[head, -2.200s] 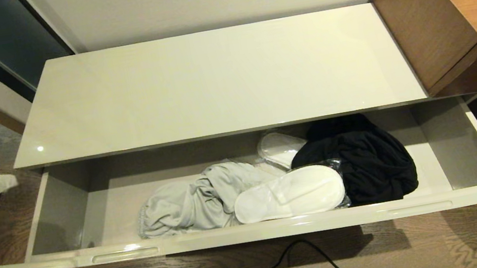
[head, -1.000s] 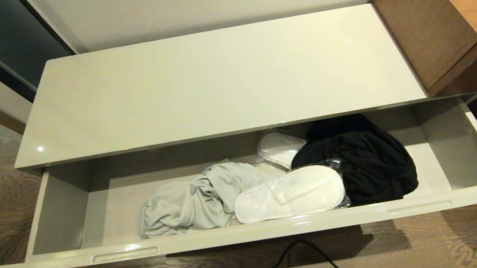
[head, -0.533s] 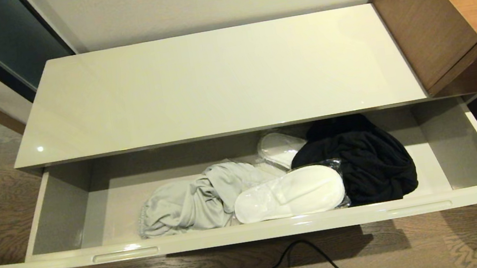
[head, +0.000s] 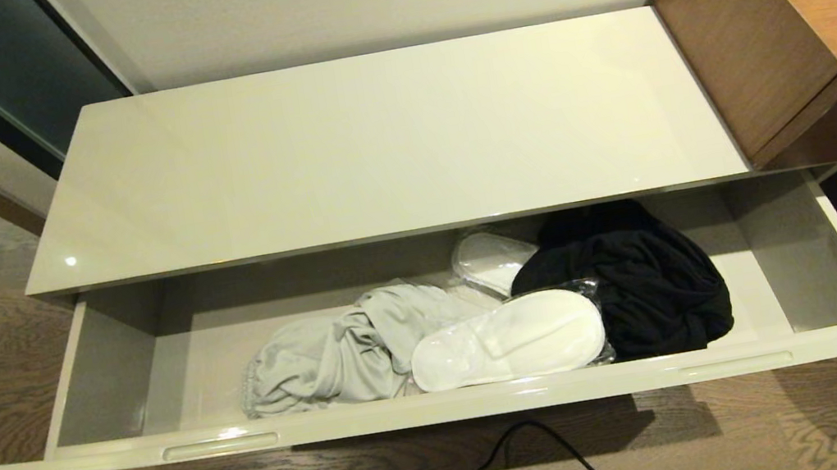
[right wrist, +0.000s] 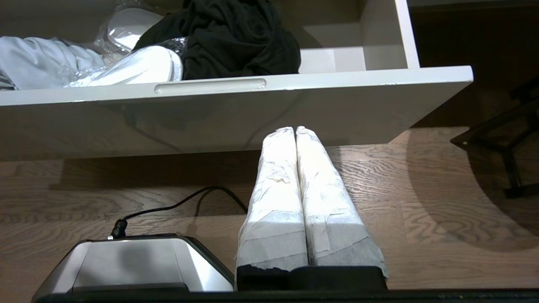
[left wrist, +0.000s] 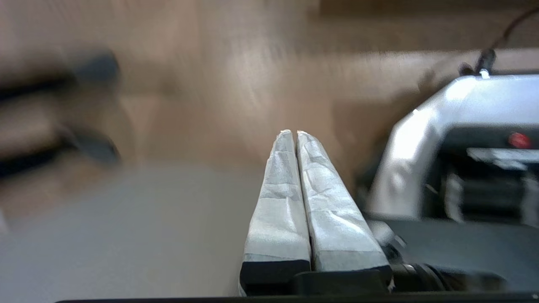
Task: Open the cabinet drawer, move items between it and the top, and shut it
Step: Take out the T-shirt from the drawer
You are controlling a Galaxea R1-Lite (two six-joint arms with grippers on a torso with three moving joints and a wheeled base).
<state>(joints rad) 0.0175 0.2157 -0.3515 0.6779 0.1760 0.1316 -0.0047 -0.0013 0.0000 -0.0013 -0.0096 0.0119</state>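
The cabinet drawer stands pulled open across the lower frame, holding grey garment, slippers and black garment. My left end effector and right end effector are pinched closed, empty, over the floor.

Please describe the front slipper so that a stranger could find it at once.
Look into the open cabinet drawer below the glossy cream top. Near its front wall, between the grey garment and the black garment, lies the front slipper: flat, white, plastic-wrapped, nearer than the second slipper.
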